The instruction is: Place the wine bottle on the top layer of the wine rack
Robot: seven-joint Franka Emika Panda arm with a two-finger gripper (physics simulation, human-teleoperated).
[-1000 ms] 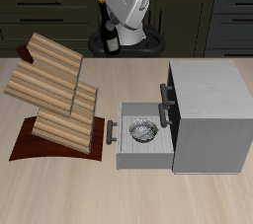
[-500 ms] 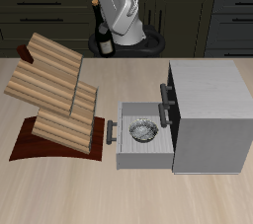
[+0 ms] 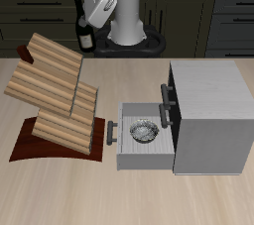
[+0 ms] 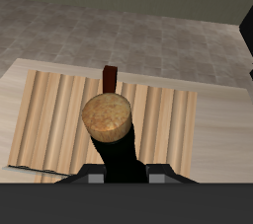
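Exterior and wrist views. The end effector (image 3: 95,11) is pinching the wine bottle (image 3: 85,26) and is carrying it upright in the air above the back of the tabletop (image 3: 139,70); the fingers themselves are hard to make out behind the white housing, but the bottle is hanging clear of any support, so the hold is judged firm. In the wrist view the bottle (image 4: 116,141) is showing cap-first, its yellowish cap (image 4: 106,113) filling the centre, with its long axis slanting to the line of sight.

The relation governing the coming move: in the exterior view, the wine rack (image 3: 55,95) is lying at about 7 o'clock from the bottle, nearer the tabletop's front edge, and well apart from it. Its top layer (image 3: 55,56) is slanting, with ribs running crosswise. In the wrist view the ribbed tiers (image 4: 104,124) are spreading out directly behind the cap. The bottle's axis is standing vertical while the tier is tilted, so the bottle will probably need laying over before it settles.

At 4 o'clock from the bottle a grey cabinet (image 3: 208,115) is standing with its drawer (image 3: 139,145) pulled open, a small bowl (image 3: 145,130) inside. The tabletop is pale wood; dark kitchen cupboards (image 3: 40,21) are standing behind.
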